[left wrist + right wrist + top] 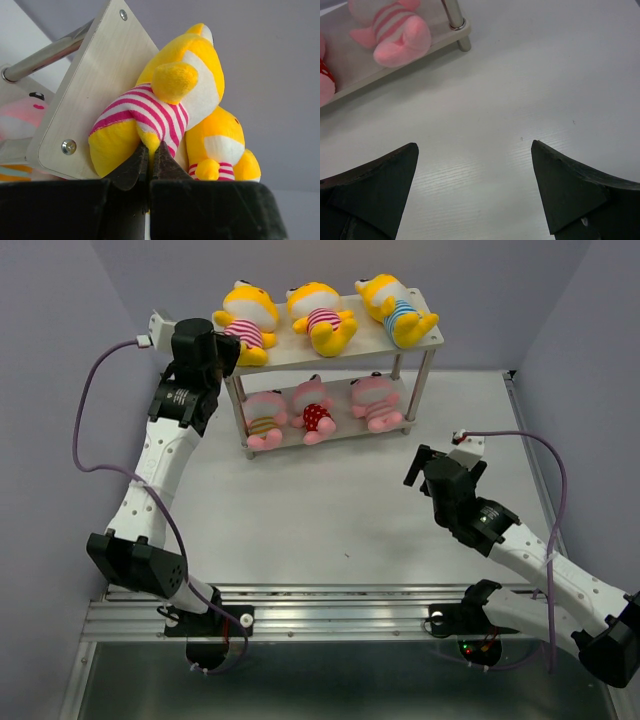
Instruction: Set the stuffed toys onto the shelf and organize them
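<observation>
The shelf (422, 336) stands at the back of the table. Three yellow stuffed toys lie on its top board: a pink-striped one (247, 320) on the left, another (320, 315) in the middle and a blue-striped one (395, 308) on the right. Three pink toys (315, 412) sit on the lower board. My left gripper (230, 352) is at the shelf's left end, shut on a yellow limb of the left pink-striped toy (165, 105), the jaws (150, 150) pinching it from the side. My right gripper (475, 147) hovers open over bare table, holding nothing.
The shelf's metal leg (456, 22) and a pink striped toy (395, 30) lie ahead and left of the right gripper (440, 458). The top board's upper face fills the left of the left wrist view. Purple walls enclose the table.
</observation>
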